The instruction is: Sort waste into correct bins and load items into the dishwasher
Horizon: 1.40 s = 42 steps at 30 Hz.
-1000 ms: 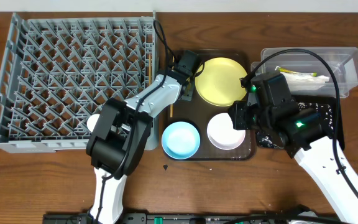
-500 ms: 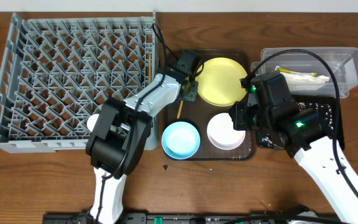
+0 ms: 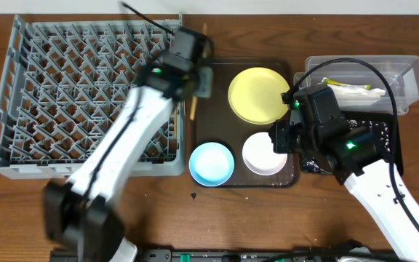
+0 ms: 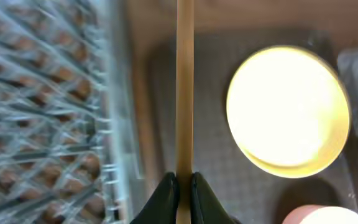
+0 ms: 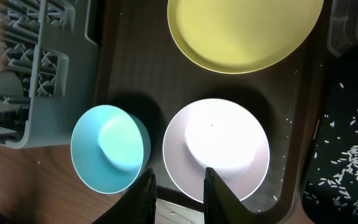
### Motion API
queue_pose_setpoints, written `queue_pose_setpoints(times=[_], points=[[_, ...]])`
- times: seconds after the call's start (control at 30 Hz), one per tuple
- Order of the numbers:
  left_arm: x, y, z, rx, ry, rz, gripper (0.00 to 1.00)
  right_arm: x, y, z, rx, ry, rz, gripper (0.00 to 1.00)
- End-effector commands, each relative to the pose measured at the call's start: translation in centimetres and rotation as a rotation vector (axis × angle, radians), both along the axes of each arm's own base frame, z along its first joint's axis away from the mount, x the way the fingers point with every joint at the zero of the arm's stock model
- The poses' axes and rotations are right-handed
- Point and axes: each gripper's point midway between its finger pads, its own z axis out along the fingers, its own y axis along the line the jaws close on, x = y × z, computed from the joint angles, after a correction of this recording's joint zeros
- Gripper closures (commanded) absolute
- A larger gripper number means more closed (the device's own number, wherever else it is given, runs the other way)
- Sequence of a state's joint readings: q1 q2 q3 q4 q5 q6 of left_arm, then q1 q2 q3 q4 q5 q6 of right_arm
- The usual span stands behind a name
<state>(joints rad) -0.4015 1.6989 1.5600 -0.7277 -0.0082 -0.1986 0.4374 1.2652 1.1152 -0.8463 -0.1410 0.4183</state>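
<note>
left tool pinching chopstick, grey rack beside, yellow plate

Even indoor light, soft shadows; one arm and one wrist view blurred.

Overhead: bright, flat light from above, table evenly lit, no hard glare. The left arm is smeared by motion blur from upper centre down to lower left; the right arm and rack are crisp. Left wrist view: soft all over, rack streaked at left, plate blown out to pale glare in its centre; the chopstick is the sharpest thing, edges still fuzzy. Right wrist view: sharp. The white bowl is washed bright in the middle, and both it and the blue bowl cast dark shadows toward the top of frame on the tray. Rice grains are distinct at the right edge.
</note>
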Motion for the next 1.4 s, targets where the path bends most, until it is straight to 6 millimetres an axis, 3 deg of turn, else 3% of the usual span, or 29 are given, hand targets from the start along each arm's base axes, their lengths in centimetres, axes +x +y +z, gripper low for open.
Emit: queue_pose_setpoints(times=[0.0,0.07,0.17,0.33,0.4,0.5,0.67,0.73,0.87,0.9,1.0,1.1,1.23,1.37], points=[[-0.1,4.2,-1.9,0.13,0.053,0.107,0.92,-0.1,0.2,-0.4,0.002,0.012,-0.004,0.76],[-0.4,6.0,-3.8,0.159,0.105,0.143,0.92,-0.1,0.2,-0.4,0.002,0.012,-0.004,0.76],[-0.7,7.0,-6.0,0.177,0.163,0.158,0.92,0.0,0.3,-0.3,0.004,0.007,-0.005,0.76],[-1.1,6.6,-8.8,0.167,0.246,0.139,0.91,0.1,0.3,-0.2,0.007,0.001,-0.004,0.76],[-1.1,6.6,-8.9,0.167,0.248,0.139,0.9,0.1,0.3,-0.2,0.007,0.002,-0.004,0.76],[-1.3,6.5,-7.5,0.156,0.228,0.138,0.76,0.1,0.3,-0.2,0.007,0.002,-0.004,0.76],[-3.0,5.2,-3.2,0.058,0.201,0.091,0.6,0.1,0.3,-0.2,0.007,0.0,-0.004,0.76],[-5.3,3.5,-1.3,-0.031,0.221,0.024,0.59,0.1,0.3,-0.2,0.007,-0.002,-0.005,0.75],[-9.2,0.8,-0.4,-0.082,0.3,-0.079,0.59,0.2,0.3,-0.2,0.005,-0.003,-0.007,0.74],[-10.9,-0.1,-1.0,-0.056,0.352,-0.117,0.59,0.2,0.3,-0.2,0.006,-0.004,-0.007,0.73],[-13.3,-1.6,-2.7,-0.021,0.412,-0.175,0.59,0.2,0.3,-0.2,0.006,-0.004,-0.007,0.73],[-16.1,-2.3,-6.9,0.028,0.503,-0.124,0.59,0.0,0.2,-0.3,0.005,0.007,-0.013,0.73],[-16.8,-2.9,-10.5,0.009,0.515,-0.099,0.59,0.0,0.1,-0.4,0.004,0.013,-0.021,0.71],[-16.7,-3.1,-12.2,-0.01,0.499,-0.083,0.59,-0.1,0.1,-0.4,0.001,0.018,-0.021,0.68]])
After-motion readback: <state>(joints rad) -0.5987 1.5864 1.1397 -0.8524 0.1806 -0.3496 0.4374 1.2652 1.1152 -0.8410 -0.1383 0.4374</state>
